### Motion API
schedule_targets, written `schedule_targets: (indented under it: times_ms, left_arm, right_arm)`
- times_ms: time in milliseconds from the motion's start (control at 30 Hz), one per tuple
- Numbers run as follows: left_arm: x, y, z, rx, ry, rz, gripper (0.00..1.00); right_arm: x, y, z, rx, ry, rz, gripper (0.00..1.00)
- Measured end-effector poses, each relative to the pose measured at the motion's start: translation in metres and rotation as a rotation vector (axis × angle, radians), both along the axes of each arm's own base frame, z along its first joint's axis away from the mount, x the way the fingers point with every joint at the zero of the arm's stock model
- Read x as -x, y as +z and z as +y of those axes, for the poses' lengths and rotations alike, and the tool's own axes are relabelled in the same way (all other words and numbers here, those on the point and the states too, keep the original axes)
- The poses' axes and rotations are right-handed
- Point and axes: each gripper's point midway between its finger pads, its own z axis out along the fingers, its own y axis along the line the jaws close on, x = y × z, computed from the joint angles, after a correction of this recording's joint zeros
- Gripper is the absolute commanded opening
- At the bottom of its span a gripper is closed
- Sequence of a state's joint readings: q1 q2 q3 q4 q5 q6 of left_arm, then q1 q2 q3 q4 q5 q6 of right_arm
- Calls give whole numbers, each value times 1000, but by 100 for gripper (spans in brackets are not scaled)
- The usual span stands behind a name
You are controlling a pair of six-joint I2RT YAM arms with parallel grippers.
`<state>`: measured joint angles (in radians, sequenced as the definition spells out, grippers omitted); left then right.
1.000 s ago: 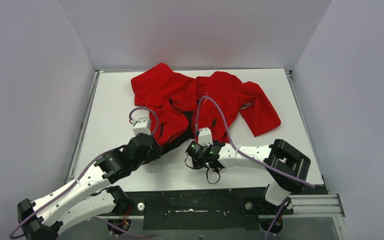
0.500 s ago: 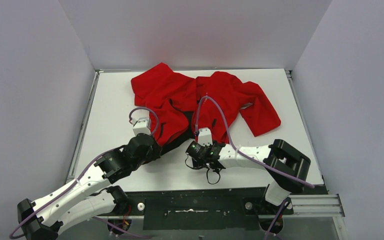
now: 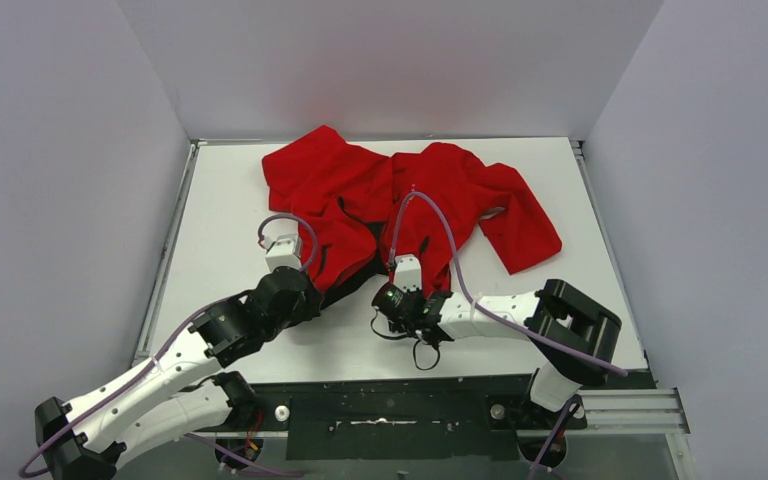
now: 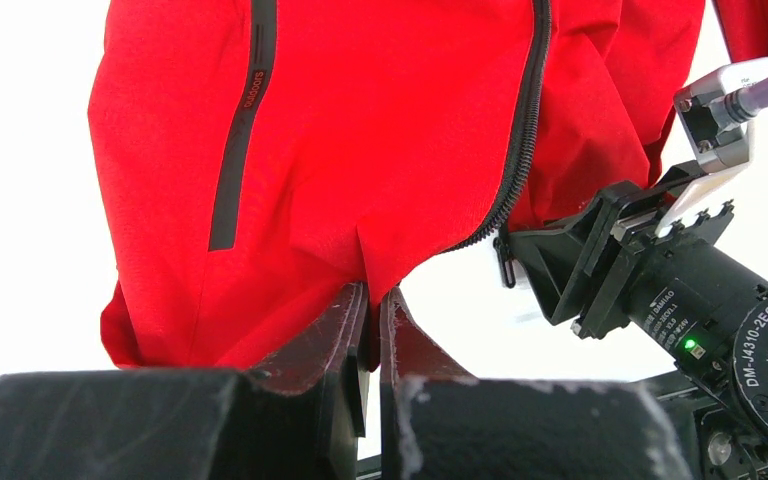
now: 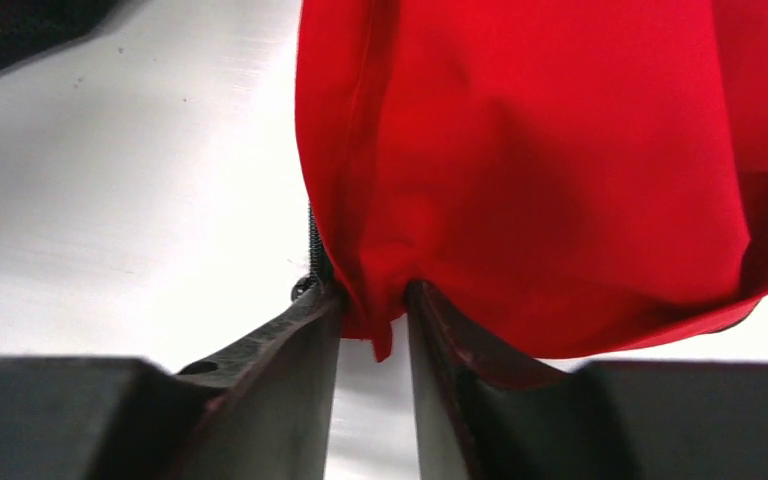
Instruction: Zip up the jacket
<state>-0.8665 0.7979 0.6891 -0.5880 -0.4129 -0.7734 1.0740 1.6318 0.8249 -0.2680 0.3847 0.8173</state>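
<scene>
The red jacket (image 3: 400,195) lies unzipped on the white table, collar far, hem near. My left gripper (image 4: 373,305) is shut on the hem of its left front panel (image 4: 360,150), beside the dark front zipper (image 4: 525,130) and the slanted pocket zip (image 4: 235,150). My right gripper (image 5: 372,310) is closing on the bottom corner of the right front panel (image 5: 540,150), with the zipper's end (image 5: 312,255) at its left finger. The two grippers are at the hems, close together near the table's front middle; the right one (image 4: 600,265) shows in the left wrist view.
The white table (image 3: 230,200) is walled by grey panels on three sides. A purple cable (image 3: 440,230) from the right wrist loops over the jacket. The jacket's sleeve (image 3: 525,235) spreads to the far right. The table's front edge rail (image 3: 400,385) is just on the near side of the grippers.
The right gripper has shifted slightly left and down. The left arm has not visibly moved.
</scene>
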Motion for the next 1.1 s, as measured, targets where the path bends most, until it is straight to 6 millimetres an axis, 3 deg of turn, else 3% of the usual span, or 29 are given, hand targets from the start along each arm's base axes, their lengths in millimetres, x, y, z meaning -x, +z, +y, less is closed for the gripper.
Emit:
schedule_targets:
  times_ms: [133,433,667,767,1100]
  left_arm:
    - [0,-2,0,-7,1,4,0]
    - [-1,-8,-1,-27,1,22,0]
    - [-3,-11,-9,-12,-18,34,0]
    - [-5,-8,-16,20,-28,22,0]
    - [-9,2,-41,179,-68,-21,0]
  right_arm:
    - [-2,0,5,-28,4,-10,0]
    - [-3,2,5,-109,17,10,0]
    - [6,7,-17,-182,37,44,0]
    - [11,23,-21,-249,63,15,0]
    - [10,108,-17,-567,168,-249,0]
